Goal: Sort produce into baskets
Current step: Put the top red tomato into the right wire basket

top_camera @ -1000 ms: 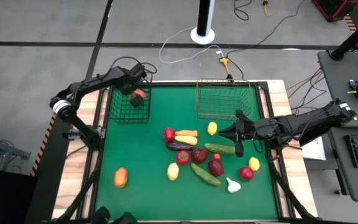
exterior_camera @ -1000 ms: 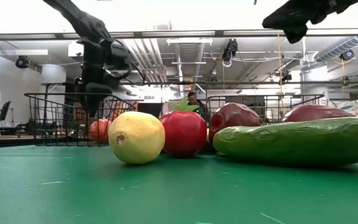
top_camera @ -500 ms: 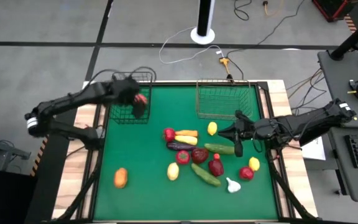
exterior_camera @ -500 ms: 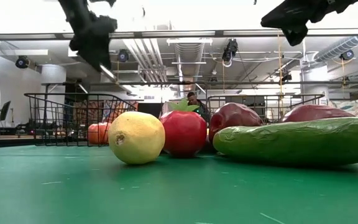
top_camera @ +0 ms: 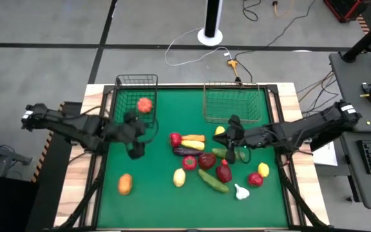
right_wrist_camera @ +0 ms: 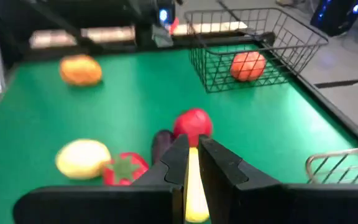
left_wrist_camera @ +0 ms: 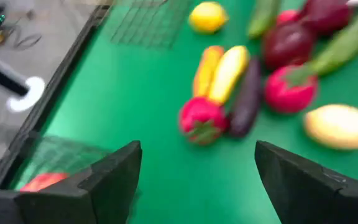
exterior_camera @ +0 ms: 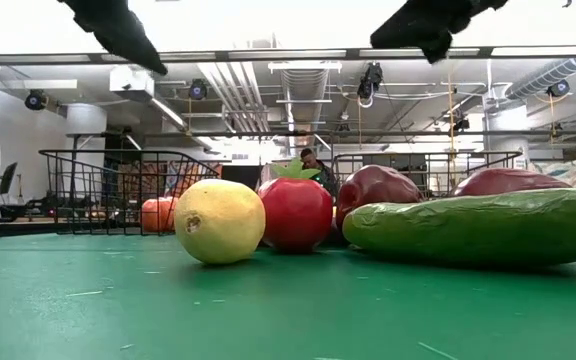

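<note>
— Where's the left gripper (top_camera: pixel 136 149)?
— Wide open, empty, over bare mat; the tomato (top_camera: pixel 145 104) lies apart in the black basket (top_camera: pixel 136 80).
— The right gripper (top_camera: pixel 232 137)?
— Pinched shut, empty — above the produce pile (top_camera: pixel 206 160).

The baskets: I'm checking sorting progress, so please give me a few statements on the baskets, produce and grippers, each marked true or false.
1. The dark wire basket holds one red fruit. True.
2. The brownish wire basket holds two cucumbers. False: it shows nothing inside; the cucumbers lie on the green mat.
3. The left gripper is open and holds nothing. True.
4. The right gripper is open wide. False: its fingers are shut, above the produce pile.
5. An orange fruit lies apart from the pile, on the left arm's side. True.
</note>
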